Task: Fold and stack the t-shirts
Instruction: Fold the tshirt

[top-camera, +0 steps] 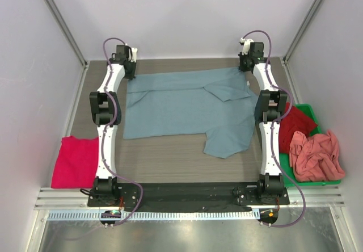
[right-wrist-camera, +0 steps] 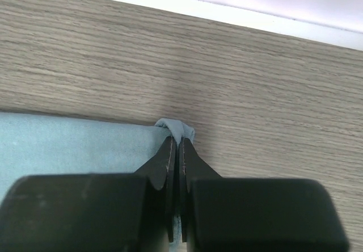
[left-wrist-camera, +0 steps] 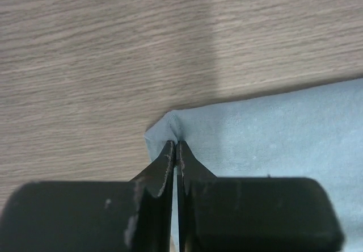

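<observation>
Grey-blue t-shirt (top-camera: 181,107) — far corners in left gripper (left-wrist-camera: 176,145), right gripper (right-wrist-camera: 177,141).

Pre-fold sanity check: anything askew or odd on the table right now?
Yes. The grey-blue t-shirt is not flat: one sleeve is flopped back over its body near the right gripper. That and the left gripper pinch its far corners. The salmon shirt spills over the green bin rim.
</observation>
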Robot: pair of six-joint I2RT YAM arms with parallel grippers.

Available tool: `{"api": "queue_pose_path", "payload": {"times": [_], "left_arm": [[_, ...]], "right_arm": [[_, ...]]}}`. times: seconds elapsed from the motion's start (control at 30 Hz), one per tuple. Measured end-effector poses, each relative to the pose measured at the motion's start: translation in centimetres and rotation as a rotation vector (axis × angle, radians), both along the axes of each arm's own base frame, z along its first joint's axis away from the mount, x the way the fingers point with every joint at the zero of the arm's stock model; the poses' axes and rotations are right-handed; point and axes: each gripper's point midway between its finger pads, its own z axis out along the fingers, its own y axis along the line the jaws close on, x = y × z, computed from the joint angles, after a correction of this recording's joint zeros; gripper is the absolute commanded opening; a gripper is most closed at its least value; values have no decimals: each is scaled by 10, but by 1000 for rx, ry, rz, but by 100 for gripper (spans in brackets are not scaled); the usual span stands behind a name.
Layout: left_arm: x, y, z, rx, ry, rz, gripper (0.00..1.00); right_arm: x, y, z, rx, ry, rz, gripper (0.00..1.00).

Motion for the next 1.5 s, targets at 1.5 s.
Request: {"api": "queue_pose_path", "payload": {"times": [1.5], "left_arm": [[-83, 0, 402, 21, -681, -41, 0]], "right_arm": [[-132, 37, 437, 79, -643, 183, 1]]}}
